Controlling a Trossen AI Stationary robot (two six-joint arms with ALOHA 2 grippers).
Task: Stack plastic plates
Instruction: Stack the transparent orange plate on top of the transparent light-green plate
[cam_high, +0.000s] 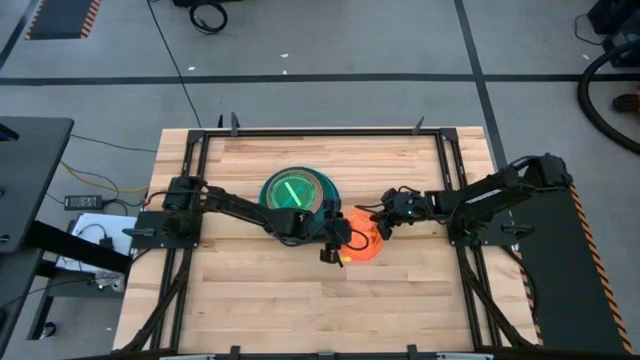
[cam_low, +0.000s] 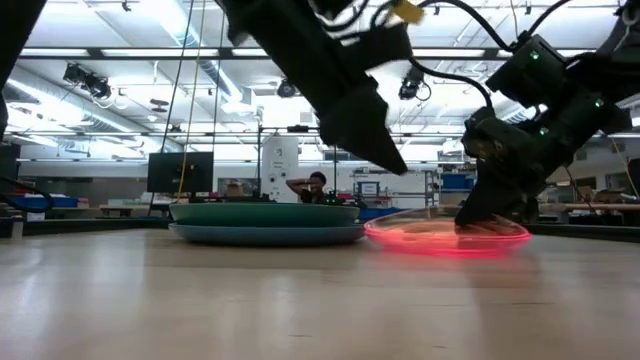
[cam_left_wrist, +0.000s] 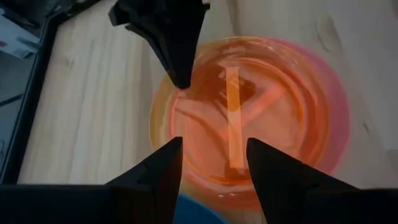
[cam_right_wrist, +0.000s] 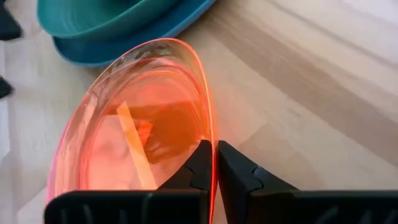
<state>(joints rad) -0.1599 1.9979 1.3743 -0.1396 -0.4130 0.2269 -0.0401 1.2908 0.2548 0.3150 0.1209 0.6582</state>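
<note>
The see-through orange round plastic plate (cam_high: 362, 240) lies nearly flat on the wooden bench (cam_high: 260, 300), at four o'clock from the green-and-blue plate stack (cam_high: 296, 192). The right gripper (cam_right_wrist: 214, 163) pinches its rim, jaws clenched. The left gripper (cam_left_wrist: 211, 163) hangs over it, jaws apart, holding nothing.

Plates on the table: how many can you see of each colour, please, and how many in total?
Orange translucent plate: 1
Lime green plate: 1
Teal plate: 1
Blue plate: 1
Total: 4 plates can be told apart; the stack may hide more.
</note>
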